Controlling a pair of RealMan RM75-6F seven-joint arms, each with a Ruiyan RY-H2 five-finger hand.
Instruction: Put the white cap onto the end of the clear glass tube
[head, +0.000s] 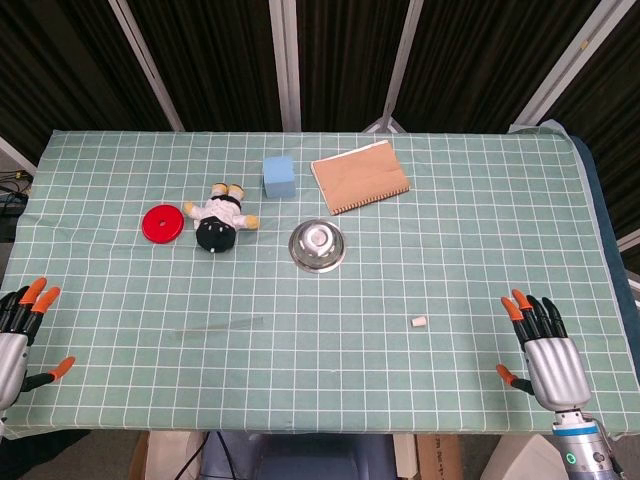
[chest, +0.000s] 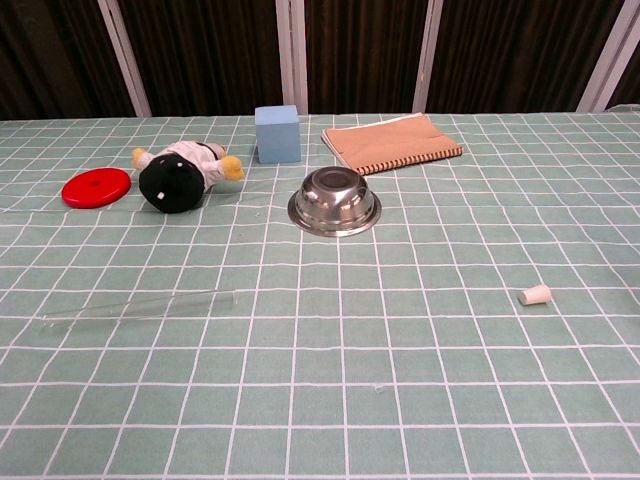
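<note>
The small white cap (head: 421, 322) (chest: 534, 294) lies on its side on the green checked cloth, right of centre. The clear glass tube (head: 218, 327) (chest: 140, 306) lies flat on the cloth to the left, faint and nearly horizontal. My right hand (head: 541, 346) hovers open at the table's near right edge, well right of the cap, fingers spread. The fingers, thumb and part of the palm of my left hand (head: 22, 328) show at the near left edge, open too, and far left of the tube. Neither hand shows in the chest view.
An upturned steel bowl (head: 318, 245) (chest: 334, 200) sits mid-table. Behind it are a blue cube (head: 279, 177) (chest: 277, 134), a brown spiral notebook (head: 360, 175) (chest: 392, 142), a toppled plush toy (head: 221, 217) (chest: 180, 174) and a red disc (head: 163, 223) (chest: 96, 187).
</note>
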